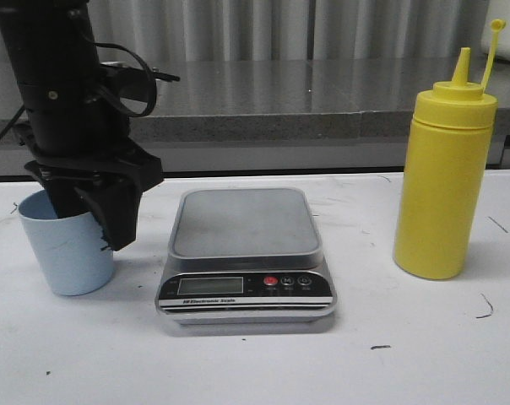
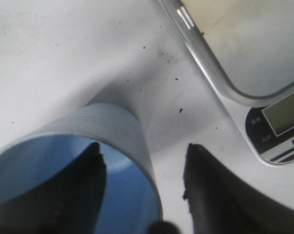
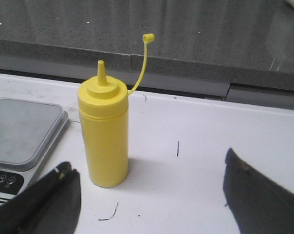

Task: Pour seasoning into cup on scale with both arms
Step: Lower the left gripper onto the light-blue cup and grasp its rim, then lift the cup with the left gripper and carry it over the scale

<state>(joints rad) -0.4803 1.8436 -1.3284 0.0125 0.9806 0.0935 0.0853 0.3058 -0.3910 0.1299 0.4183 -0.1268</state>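
The light blue cup (image 1: 65, 253) stands on the table left of the scale (image 1: 238, 221), whose steel platform is bare. My left gripper (image 1: 99, 228) is low over the cup's right rim and open. In the left wrist view, one finger (image 2: 83, 185) is inside the cup (image 2: 113, 126) and the other (image 2: 210, 190) is outside its wall, with a gap on both sides. The yellow seasoning bottle (image 1: 445, 181) stands upright right of the scale, its cap off and hanging on its tether. My right gripper (image 3: 147, 163) is open and empty, short of the bottle (image 3: 105, 131).
A grey stone ledge (image 1: 322, 93) runs along the back of the white table. The scale's black panel with its display and red button (image 1: 270, 282) faces the front. The scale's corner also shows in the left wrist view (image 2: 244, 58) and the right wrist view (image 3: 25, 129).
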